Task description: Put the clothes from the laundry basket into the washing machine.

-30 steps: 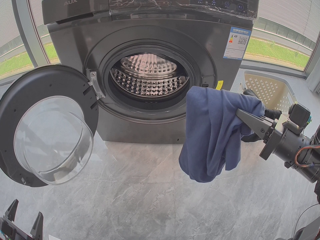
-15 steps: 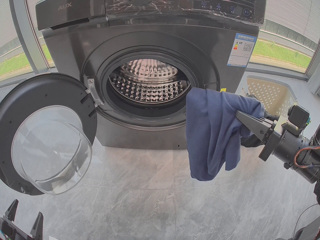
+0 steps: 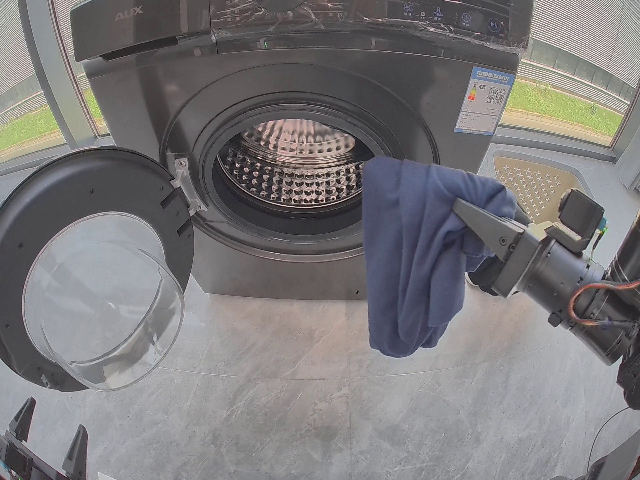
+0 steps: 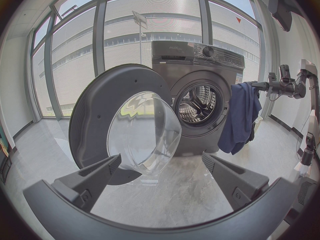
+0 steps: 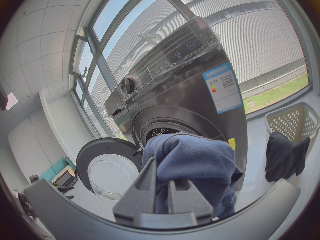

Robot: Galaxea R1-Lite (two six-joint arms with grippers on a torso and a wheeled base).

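In the last half second the right gripper [image 3: 467, 216], clamped on the blue garment [image 3: 413, 248], had carried it left. Its edge now overlapped the right rim of the drum [image 3: 297, 161], but it hung outside the washing machine [image 3: 300, 55], so loading seemed close. A dark garment [image 5: 285, 155] was draped over the laundry basket [image 3: 540, 185] at far right. The left gripper [image 4: 160, 164] sat low at near left, fingers apart. The door [image 3: 87, 261] stood open over the grey marbled floor [image 3: 300, 381], with windows [image 4: 76, 57] behind.

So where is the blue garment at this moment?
In the head view the blue garment hangs from the right gripper, just right of the washing machine opening.
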